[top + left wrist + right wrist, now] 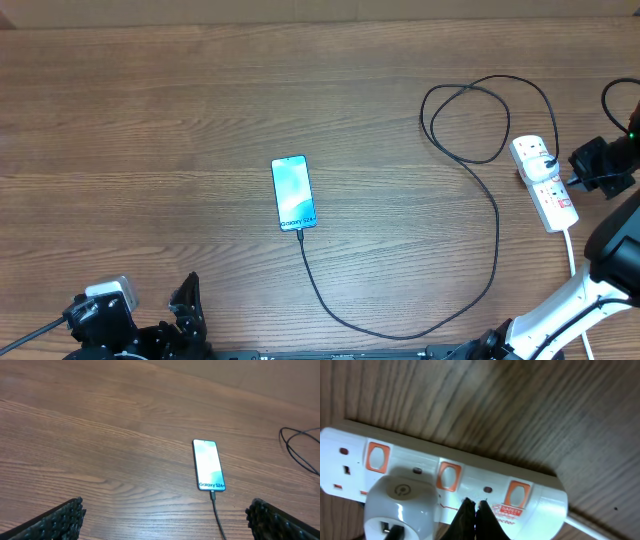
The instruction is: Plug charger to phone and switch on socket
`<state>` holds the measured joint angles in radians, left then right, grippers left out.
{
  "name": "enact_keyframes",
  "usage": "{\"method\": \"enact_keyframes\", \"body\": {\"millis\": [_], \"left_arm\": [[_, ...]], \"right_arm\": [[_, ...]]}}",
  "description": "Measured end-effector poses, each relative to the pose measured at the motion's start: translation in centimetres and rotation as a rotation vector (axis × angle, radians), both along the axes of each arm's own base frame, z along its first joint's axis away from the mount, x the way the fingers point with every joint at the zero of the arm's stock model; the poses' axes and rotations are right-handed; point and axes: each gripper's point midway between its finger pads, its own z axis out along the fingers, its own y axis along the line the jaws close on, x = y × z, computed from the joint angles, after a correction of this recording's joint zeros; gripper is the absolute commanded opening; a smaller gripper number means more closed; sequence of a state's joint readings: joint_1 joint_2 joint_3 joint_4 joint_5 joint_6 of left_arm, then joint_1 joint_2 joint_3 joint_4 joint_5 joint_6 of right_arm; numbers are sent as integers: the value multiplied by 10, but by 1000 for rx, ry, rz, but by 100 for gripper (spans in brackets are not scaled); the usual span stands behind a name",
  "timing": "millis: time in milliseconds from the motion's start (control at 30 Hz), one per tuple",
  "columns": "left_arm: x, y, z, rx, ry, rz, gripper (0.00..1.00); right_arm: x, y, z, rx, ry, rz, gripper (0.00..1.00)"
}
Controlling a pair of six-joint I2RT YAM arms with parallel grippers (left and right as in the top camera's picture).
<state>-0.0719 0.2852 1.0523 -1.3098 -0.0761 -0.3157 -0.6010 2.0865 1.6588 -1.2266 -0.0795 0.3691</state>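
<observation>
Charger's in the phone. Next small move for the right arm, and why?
Probably shift the shut right fingers onto the red switch beside the plug and press. The charger already sits in the phone, and the tips are just off that switch on the socket.

Brown wood-grain table, soft even light — paler strip at far edge

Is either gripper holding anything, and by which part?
Nothing held: left gripper open and empty; right gripper shut, tips at the socket.
</observation>
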Motion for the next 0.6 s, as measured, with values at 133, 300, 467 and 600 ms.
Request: {"method": "enact_keyframes", "body": {"millis": [133, 300, 467, 600], "left_arm": [[0, 0, 0, 0, 0, 0, 100], [0, 0, 0, 0, 0, 0, 100], [0, 0, 0, 0, 0, 0, 100], [0, 0, 0, 0, 0, 0, 100]], "right_arm": [[9, -2, 0, -4, -41, 5, 4], [16, -1, 1, 6, -73, 9, 4], [19, 3, 1, 14, -79, 17, 4], [22, 10, 1, 13, -76, 37, 4]]}}
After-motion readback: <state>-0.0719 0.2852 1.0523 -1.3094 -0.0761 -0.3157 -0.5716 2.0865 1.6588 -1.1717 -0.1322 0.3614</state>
